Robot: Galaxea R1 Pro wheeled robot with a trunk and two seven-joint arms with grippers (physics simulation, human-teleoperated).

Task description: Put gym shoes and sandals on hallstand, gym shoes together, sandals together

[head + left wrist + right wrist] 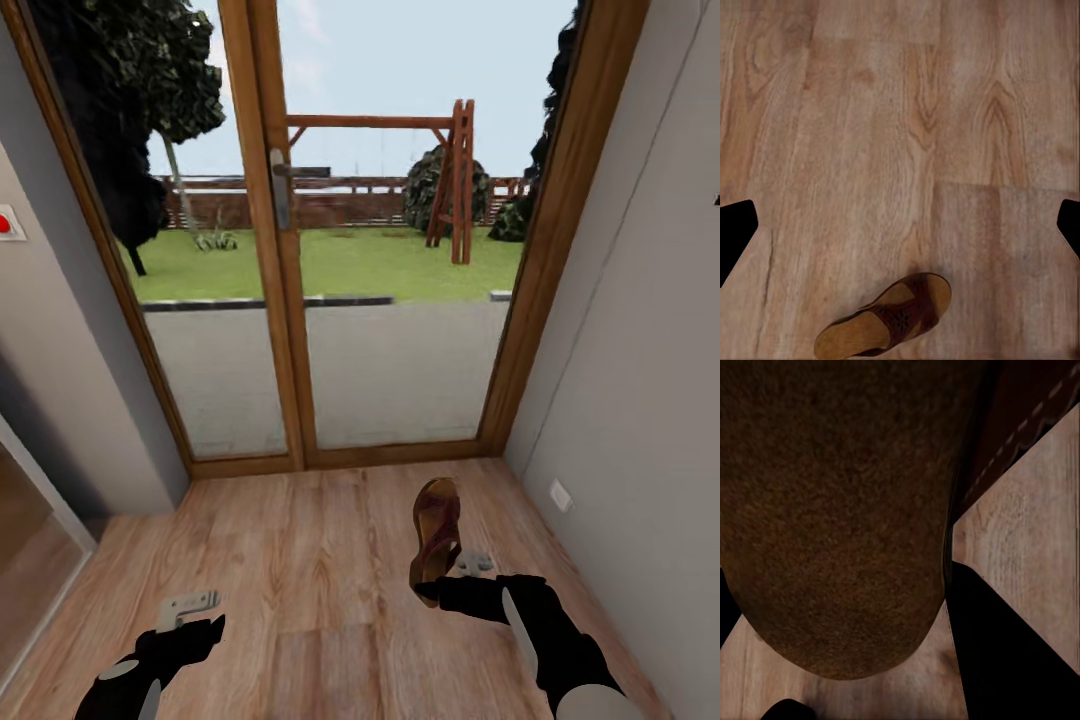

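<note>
The right pincer (pixel 452 585) grips one brown sandal (pixel 437 535) at its heel end, and the sandal sticks forward from it, toward the glass door (pixel 390 300). In the right wrist view the tan insole (pixel 832 510) of this sandal is very close to the camera, with one dark finger (pixel 1012 652) beside it. Whether the sandal is lifted clear of the corridor floor (pixel 300 560) or touches it, I cannot tell for sure. The left pincer (pixel 190 620) hangs low over the planks with its fingers apart and nothing between them. In the left wrist view a sandal (pixel 886 319) lies on the wood, a different one from the one in the right pincer.

I judge that the step in hand is the picking up of a sandal. The hallstand is not before the robot here, so the next move calls for raising the sandal well off the floor, turning the base away from the door, and finding the rack while the grip stays firm.
</note>
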